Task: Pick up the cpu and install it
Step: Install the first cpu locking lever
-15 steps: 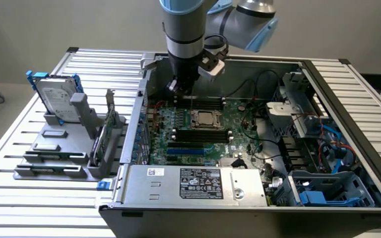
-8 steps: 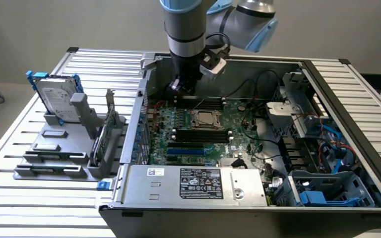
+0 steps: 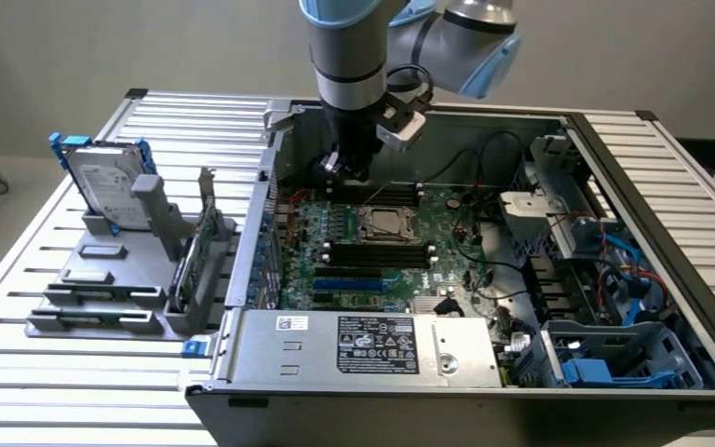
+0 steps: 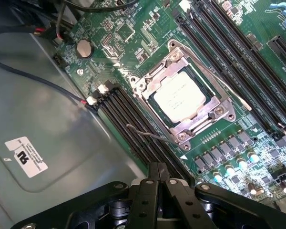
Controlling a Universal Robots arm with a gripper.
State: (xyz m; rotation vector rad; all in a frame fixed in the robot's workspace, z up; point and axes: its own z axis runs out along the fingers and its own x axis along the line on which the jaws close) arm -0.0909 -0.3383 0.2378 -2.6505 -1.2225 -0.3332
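One cpu seemingly inside frame, hand closed

The cpu is a small, flat square chip with a pale silver metal top carrying faint print. It lies flat, seated in the metal socket frame on the green motherboard. The frame borders all four of its edges, and black memory slots run along two opposite sides.

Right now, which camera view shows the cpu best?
The wrist view: the cpu sits close and whole inside its metal socket frame, silver top facing the camera. The exterior view shows the cpu as a small square in the middle of the green motherboard.
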